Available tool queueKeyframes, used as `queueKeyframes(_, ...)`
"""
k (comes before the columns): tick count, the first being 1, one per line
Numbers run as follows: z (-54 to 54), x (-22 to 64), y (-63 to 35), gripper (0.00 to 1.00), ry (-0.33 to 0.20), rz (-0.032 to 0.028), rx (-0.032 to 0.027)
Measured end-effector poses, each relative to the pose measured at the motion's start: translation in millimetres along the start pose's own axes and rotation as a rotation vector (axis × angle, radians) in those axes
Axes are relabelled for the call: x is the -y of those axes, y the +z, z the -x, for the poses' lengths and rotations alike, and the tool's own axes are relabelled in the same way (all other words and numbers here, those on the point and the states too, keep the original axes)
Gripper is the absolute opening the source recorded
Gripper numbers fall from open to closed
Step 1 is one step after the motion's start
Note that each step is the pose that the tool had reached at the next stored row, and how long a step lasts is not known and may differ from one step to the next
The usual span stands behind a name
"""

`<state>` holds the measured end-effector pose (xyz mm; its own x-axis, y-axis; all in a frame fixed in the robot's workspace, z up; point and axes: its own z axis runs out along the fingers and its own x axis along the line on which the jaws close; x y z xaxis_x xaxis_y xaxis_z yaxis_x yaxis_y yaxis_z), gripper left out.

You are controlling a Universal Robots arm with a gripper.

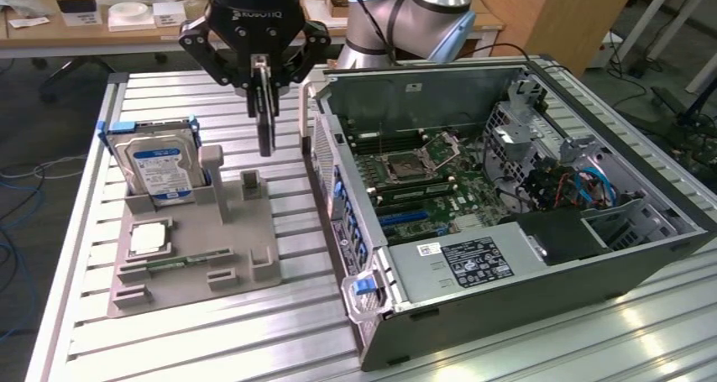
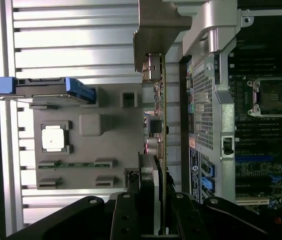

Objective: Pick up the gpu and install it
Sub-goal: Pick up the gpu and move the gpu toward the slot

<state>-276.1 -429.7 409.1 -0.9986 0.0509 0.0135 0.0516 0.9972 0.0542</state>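
above the ribbed metal worktop [image 1: 201, 332], the nearly closed black hand [image 1: 262, 84] is pinching the thin green gpu card [image 1: 265, 134], seen edge-on.

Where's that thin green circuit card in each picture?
Exterior view: the thin green circuit card hangs edge-on from the end effector, above the grey plastic holder.
Wrist view: it runs edge-on beside the holder.
Shared landmark: the square silver chip on the holder.

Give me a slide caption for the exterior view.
The pincer holds the gpu edge-on above the grey parts holder, beside the open computer case.
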Motion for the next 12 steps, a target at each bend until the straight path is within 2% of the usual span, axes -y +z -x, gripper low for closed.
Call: queueKeyframes(12,15.6,-0.8,0.5,0.28,0.0,0.0,0.0)
